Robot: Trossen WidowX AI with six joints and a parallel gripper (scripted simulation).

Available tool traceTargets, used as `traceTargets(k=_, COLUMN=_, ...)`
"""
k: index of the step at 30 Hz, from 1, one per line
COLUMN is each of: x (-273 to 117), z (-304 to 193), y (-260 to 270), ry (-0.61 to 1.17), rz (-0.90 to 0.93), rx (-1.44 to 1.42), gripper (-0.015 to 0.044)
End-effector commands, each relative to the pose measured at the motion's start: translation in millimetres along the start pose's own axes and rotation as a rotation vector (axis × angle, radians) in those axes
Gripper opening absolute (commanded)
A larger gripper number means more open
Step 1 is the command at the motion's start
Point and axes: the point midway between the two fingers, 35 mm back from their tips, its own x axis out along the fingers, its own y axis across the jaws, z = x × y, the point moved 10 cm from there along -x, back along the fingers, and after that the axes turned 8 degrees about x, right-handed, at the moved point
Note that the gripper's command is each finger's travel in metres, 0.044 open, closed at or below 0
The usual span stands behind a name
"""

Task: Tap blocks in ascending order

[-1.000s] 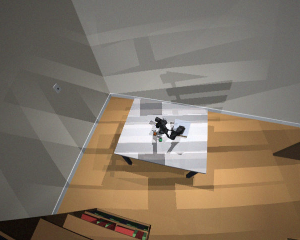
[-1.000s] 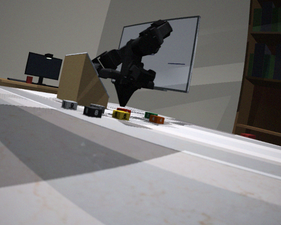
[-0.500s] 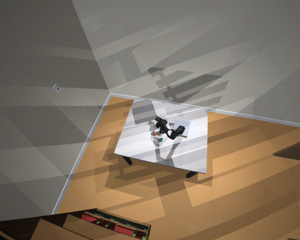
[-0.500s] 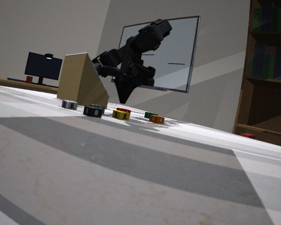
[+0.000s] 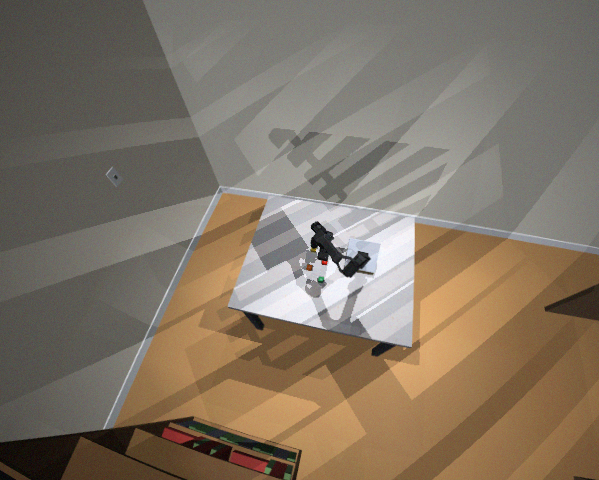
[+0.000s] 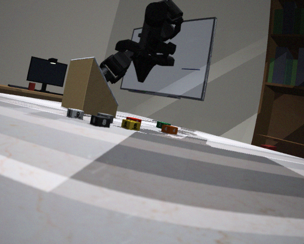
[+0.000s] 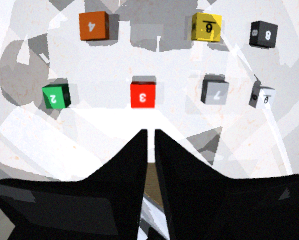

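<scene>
My gripper is shut with nothing between its tips, raised above the table. In the wrist view its tips are just below the red 3 block. The green 2 block is left of it. The grey 7 block and the white 9 block are to its right. The other row holds the orange 4 block, yellow 6 block and black 8 block.
A wooden wedge-shaped stand with a pale sloping top stands behind the blocks in the exterior view. The arm reaches out over it. Striped shadows cross the white table.
</scene>
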Motion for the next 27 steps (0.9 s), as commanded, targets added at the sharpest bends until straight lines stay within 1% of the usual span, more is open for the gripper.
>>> traceTargets(k=1, x=-3.9, z=24.0, y=19.0, ry=0.001, rz=-0.009, rx=-0.009, gripper=0.002)
traceTargets(k=5, x=-3.0, z=65.0, y=63.0, ry=0.0, rz=-0.005, rx=-0.011, gripper=0.002)
traceTargets(k=7, x=-1.3, z=76.2, y=78.9, ry=0.001, rz=0.0, rx=-0.013, gripper=0.002)
traceTargets(k=13, x=1.6, z=77.9, y=80.9, ry=0.001, rz=0.001, rx=-0.013, gripper=0.002)
traceTargets(k=15, x=22.9, z=79.8, y=80.7, ry=0.0, rz=-0.001, rx=-0.013, gripper=0.002)
traceTargets(k=18, x=69.6, z=78.6, y=81.3, ry=0.0, rz=0.002, rx=-0.014, gripper=0.002)
traceTargets(k=19, x=77.2, z=77.6, y=81.5, ry=0.001, rz=0.004, rx=-0.014, gripper=0.002)
traceTargets(k=27, x=82.0, z=77.3, y=81.5, ry=0.001, rz=0.004, rx=-0.014, gripper=0.002)
